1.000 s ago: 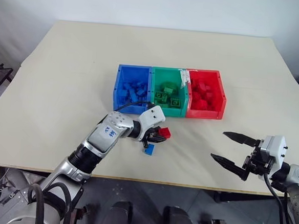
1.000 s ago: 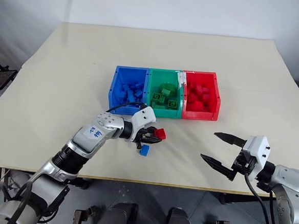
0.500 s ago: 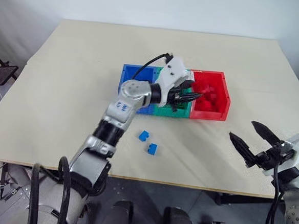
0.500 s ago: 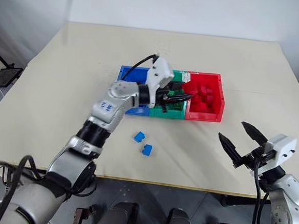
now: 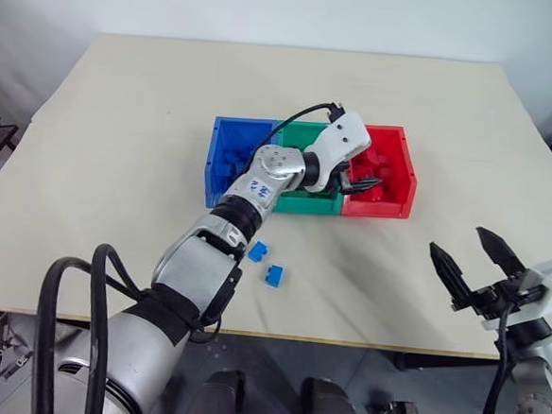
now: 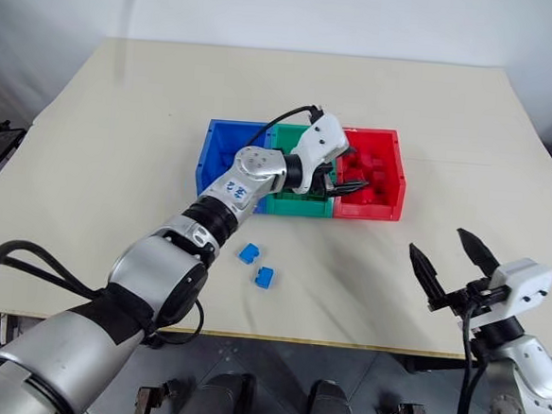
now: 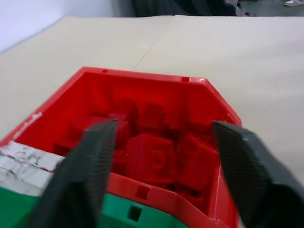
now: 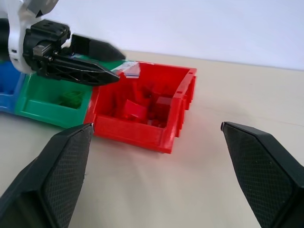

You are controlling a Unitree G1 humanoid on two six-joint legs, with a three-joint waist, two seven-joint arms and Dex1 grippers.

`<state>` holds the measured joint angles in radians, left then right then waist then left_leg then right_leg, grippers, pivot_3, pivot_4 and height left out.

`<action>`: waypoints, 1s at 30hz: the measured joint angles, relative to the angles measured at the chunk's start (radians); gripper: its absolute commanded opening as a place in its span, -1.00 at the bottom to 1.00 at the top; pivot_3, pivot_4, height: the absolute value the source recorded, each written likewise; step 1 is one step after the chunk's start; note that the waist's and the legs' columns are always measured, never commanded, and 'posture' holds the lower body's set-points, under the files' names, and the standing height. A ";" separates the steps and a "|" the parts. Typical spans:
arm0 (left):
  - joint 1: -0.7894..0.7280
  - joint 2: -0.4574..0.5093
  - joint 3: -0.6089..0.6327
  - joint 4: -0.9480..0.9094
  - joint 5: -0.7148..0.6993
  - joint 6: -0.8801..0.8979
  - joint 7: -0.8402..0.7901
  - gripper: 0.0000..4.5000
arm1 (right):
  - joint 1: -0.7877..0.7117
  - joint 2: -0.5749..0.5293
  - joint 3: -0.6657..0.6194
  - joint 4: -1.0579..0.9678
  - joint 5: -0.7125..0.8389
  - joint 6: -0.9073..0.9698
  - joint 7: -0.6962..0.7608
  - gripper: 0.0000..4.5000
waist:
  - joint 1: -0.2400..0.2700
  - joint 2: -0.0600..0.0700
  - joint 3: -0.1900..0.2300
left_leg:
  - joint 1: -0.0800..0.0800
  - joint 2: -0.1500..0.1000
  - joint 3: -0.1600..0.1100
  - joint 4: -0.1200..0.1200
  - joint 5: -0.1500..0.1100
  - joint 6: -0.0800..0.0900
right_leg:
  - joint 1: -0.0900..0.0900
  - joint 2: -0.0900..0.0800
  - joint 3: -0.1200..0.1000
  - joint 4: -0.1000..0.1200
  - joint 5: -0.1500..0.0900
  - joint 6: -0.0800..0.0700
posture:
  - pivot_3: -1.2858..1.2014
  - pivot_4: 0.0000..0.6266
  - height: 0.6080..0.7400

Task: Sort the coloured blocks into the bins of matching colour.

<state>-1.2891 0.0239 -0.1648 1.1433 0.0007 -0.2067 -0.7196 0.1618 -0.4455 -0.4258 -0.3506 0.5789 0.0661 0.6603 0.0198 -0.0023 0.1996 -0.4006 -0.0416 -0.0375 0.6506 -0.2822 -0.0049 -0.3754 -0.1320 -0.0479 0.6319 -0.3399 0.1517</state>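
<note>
Left gripper (image 5: pixel 365 186) extended over the bins, fingertips above the near-left part of the red bin (image 5: pixel 402 192), fingers spread apart and holding nothing. Red bricks (image 7: pixel 156 152) heaped inside that bin, directly beyond the two fingers in the left wrist view. Green bin (image 5: pixel 300 204) under the wrist, blue bin (image 5: pixel 217 165) at the left end of the row, all three touching side by side. Two blue bricks on the table near the front edge, well short of the bins and apart from both grippers: one (image 5: pixel 258 252) nearer the bins, the other (image 5: pixel 275 275) just beside it toward the edge.

Right gripper (image 5: pixel 480 264) held above the table's front right corner area, well apart from the bins, fingers wide open and empty.

Changes against one second earlier: left gripper then low over the table near the blue bricks, closed on a red brick; now raised and reached across to the red bin, fingers released, no brick between them. Half a second earlier: already over the green and red bins, fingers closed. Right gripper open throughout, turned somewhat at the wrist.

Surface: plain beige table (image 5: pixel 120 139), seam line along the right part. Pale wall behind; dark floor at the front.
</note>
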 measured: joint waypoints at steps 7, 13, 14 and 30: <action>0.347 0.178 0.028 -0.414 -0.089 -0.032 -0.234 0.78 | -0.097 -0.056 0.077 0.044 -0.002 0.001 0.102 1.00 | -0.007 0.001 0.000 | -0.001 0.002 -0.007 0.002 0.000 0.000 | -0.001 0.000 0.000 0.002 0.000 0.000 | 0.03 -0.52 1.00; 0.688 0.396 0.151 -0.961 -0.289 0.109 -0.337 0.78 | -0.227 -0.145 0.181 0.141 -0.002 0.009 0.287 1.00 | -0.019 0.001 -0.001 | -0.001 0.004 -0.011 0.006 0.000 0.001 | 0.001 -0.002 0.002 0.004 0.000 0.000 | 0.03 -0.52 1.00; 0.739 0.426 0.175 -1.024 -0.312 0.131 -0.336 0.78 | -0.245 -0.159 0.198 0.157 -0.005 0.009 0.322 1.00 | -0.020 0.001 -0.001 | -0.001 0.004 -0.011 0.007 0.000 0.001 | 0.001 -0.002 0.002 0.004 0.000 0.000 | 0.03 -0.52 1.00; 1.311 0.648 0.490 -1.377 -0.396 0.256 -0.231 0.78 | -0.514 -0.251 0.344 0.485 -0.074 -0.046 0.715 1.00 | 0.002 0.001 -0.001 | 0.000 0.004 -0.011 0.010 -0.001 0.001 | 0.001 -0.003 0.002 0.003 0.000 -0.001 | 0.03 -0.52 1.00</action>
<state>0.0219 0.6715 0.3247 -0.2340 -0.3952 0.0493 -0.9509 -0.3517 -0.6968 -0.0814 0.1349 0.5047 0.0196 1.3750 0.0214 -0.0016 0.1990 -0.4010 -0.0377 -0.0487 0.6609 -0.2829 -0.0036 -0.3740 -0.1353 -0.0455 0.6345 -0.3395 0.1509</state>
